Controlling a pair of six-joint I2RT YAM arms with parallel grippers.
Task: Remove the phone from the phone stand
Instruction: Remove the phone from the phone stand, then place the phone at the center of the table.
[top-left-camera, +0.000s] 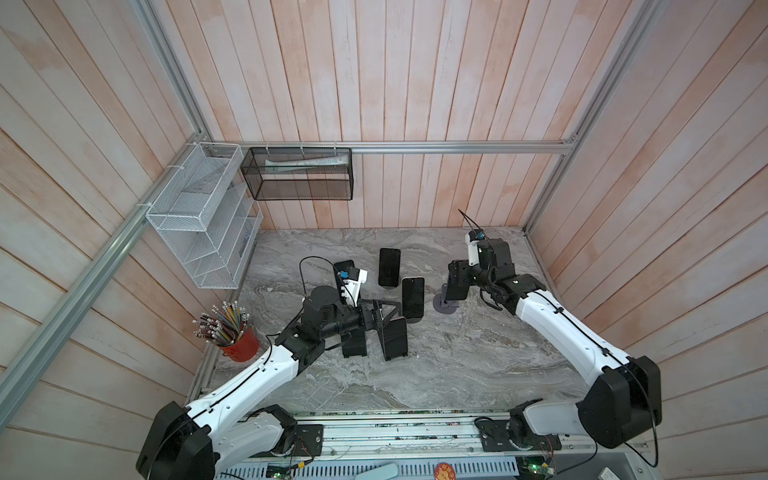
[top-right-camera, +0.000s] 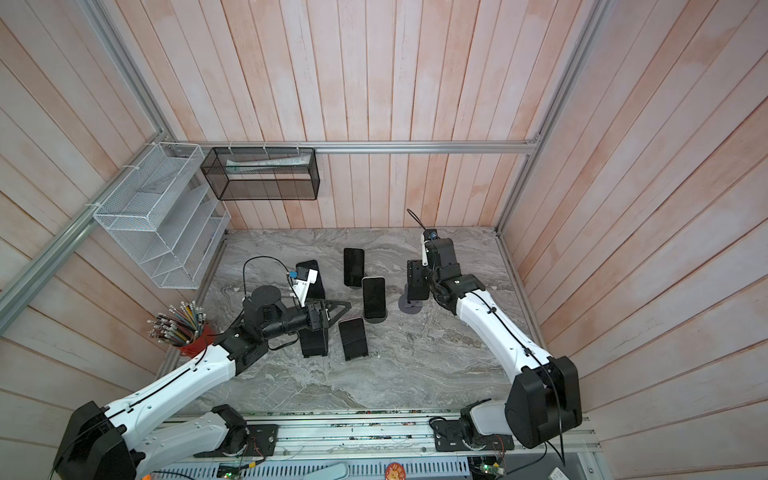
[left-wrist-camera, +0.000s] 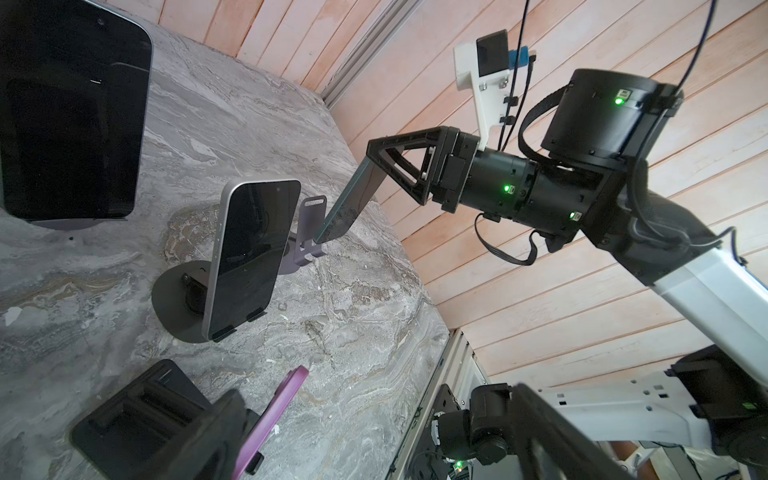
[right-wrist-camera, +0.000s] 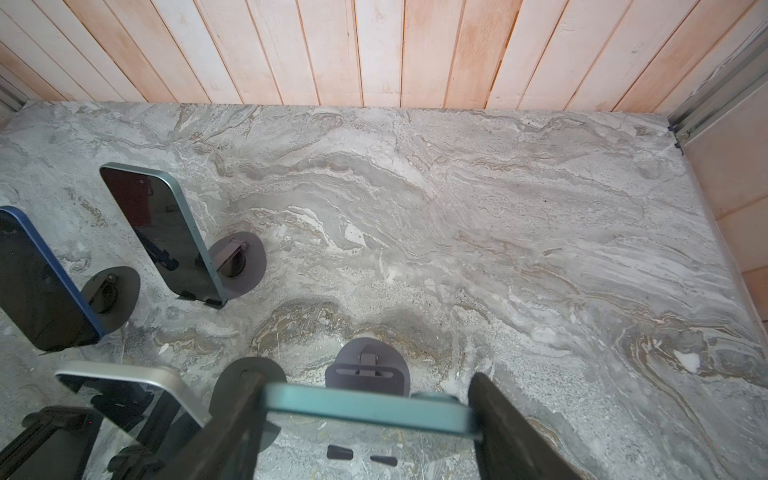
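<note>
My right gripper (right-wrist-camera: 365, 395) is shut on the side edges of a teal phone (right-wrist-camera: 365, 409). The phone (left-wrist-camera: 351, 195) leans away from the back plate of its grey-purple phone stand (left-wrist-camera: 309, 216), with its lower end down by the stand's lip. Both top views show this on the right of the table, at the right gripper (top-left-camera: 457, 276) and stand base (top-left-camera: 444, 303). My left gripper (top-left-camera: 390, 318) is open beside a purple phone (left-wrist-camera: 282, 409) on a black stand (top-left-camera: 395, 355). That phone is close to one of the fingers (left-wrist-camera: 216, 432).
Three more phones stand on round-based stands mid-table: silver-edged (top-left-camera: 412, 297), teal (top-left-camera: 389, 267), blue (top-left-camera: 345, 266). A black stand (top-left-camera: 354, 343) sits under the left arm. A red pencil cup (top-left-camera: 241, 343), white wire rack (top-left-camera: 199, 216) and black mesh basket (top-left-camera: 299, 172) are on the left.
</note>
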